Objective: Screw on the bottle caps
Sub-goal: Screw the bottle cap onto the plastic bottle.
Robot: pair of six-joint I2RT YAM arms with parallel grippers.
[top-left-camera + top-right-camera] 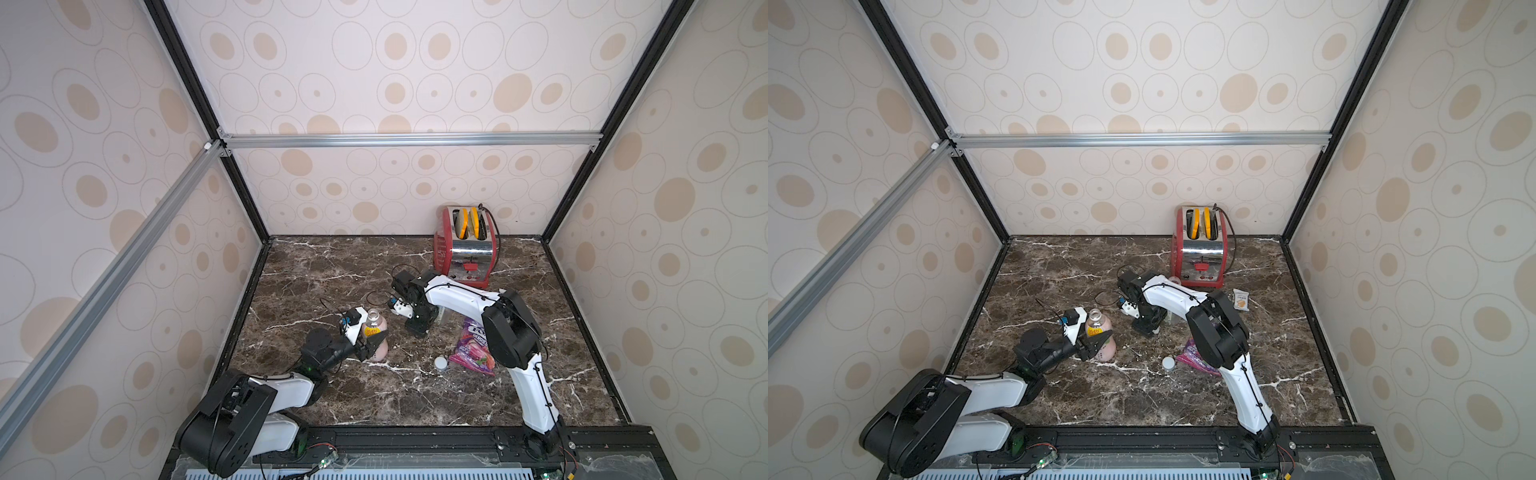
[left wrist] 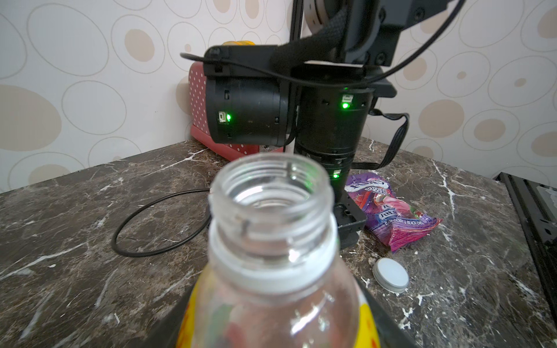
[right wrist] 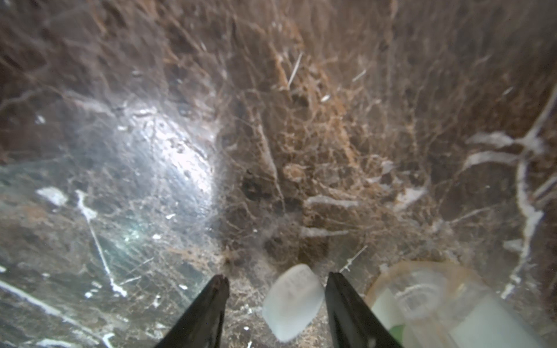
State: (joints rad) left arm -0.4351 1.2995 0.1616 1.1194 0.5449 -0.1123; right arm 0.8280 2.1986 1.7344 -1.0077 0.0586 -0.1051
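The pink-drink bottle [image 1: 377,332] [image 1: 1100,338] with the yellow-red label stands upright left of centre, its threaded neck [image 2: 271,192] bare. My left gripper [image 1: 371,341] [image 2: 277,330] is shut on its body from the side. My right gripper [image 1: 419,328] [image 3: 277,278] points straight down at the marble, open. A small white cap [image 3: 294,301] lies tilted between its fingers, close against one and apart from the other. The clear bottle [image 3: 428,298] with the white-green label sits right beside that gripper, mostly hidden in both top views. A wider white cap [image 1: 441,363] [image 1: 1168,363] [image 2: 391,274] lies flat on the table.
A purple candy bag [image 1: 473,349] [image 2: 391,211] lies beside the wider cap, under the right arm. A red toaster [image 1: 465,249] [image 1: 1202,249] stands at the back wall, a small snack packet [image 1: 1241,300] to its right. A black cable loop [image 2: 156,223] rests behind the pink bottle.
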